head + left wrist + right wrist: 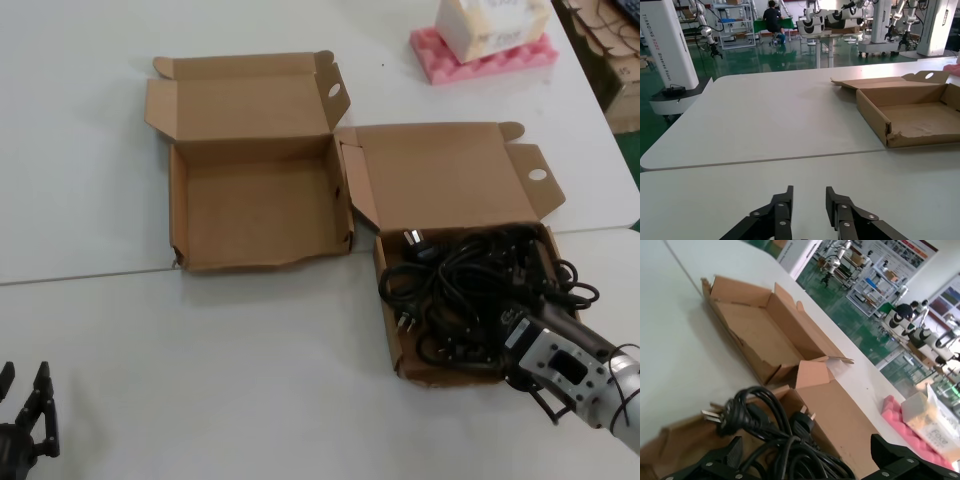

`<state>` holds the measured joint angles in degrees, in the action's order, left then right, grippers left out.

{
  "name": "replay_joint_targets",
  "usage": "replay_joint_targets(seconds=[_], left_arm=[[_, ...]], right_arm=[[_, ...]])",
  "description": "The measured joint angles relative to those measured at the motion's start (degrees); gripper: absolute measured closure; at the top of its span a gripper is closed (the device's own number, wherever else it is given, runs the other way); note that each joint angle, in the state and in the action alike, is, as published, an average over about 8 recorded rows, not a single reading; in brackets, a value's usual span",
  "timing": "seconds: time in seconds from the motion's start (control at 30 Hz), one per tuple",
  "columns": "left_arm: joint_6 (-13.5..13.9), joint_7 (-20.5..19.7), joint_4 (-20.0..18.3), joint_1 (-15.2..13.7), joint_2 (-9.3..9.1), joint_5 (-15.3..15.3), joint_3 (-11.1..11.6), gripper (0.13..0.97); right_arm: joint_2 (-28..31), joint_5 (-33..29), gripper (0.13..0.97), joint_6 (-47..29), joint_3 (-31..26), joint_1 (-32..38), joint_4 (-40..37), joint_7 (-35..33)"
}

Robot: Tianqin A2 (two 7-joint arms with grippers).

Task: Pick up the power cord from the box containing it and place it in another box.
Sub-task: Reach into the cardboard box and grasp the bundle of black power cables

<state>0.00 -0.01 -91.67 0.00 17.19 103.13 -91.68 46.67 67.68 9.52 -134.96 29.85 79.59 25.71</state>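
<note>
A tangle of black power cord (470,285) with plugs (411,240) fills the squarish straight-walled box (388,330) at right. My right gripper (505,335) is open, held above the middle of the box, jaws spread wide over the cables (785,450); a pronged plug (722,415) lies just ahead. The wide box with the wavy front wall (260,262) sits empty to the left and shows in the right wrist view (760,335) and the left wrist view (910,115). My left gripper (25,420) is open and empty, parked at the near left (809,200).
A pink foam pad (485,60) carrying a white box (490,22) sits at the far right of the table, also in the right wrist view (892,410). A seam (100,275) runs across the white table. Both lids stand open behind the boxes.
</note>
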Motion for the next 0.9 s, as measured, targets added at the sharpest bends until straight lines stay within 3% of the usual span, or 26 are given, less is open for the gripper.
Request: replay_joint_targets(seconds=[0.23,0.53,0.9], left_arm=[[0.00,-0.02,0.00,0.00,0.00,-0.01,0.00,0.820],[0.00,-0.02,0.00,0.00,0.00,-0.01,0.00,0.910],[0.00,-0.02,0.00,0.00,0.00,-0.02,0.00,0.934]], right_arm=[[0.35,-1.50,0.228,2.68,-4.65,2.69,-3.27,0.00],[1.18,-0.57,0.371,4.43,-5.53,2.16,-3.77,0.00],[1.85,0.10,0.619,5.65,-5.47,0.95,-2.85,0.00]])
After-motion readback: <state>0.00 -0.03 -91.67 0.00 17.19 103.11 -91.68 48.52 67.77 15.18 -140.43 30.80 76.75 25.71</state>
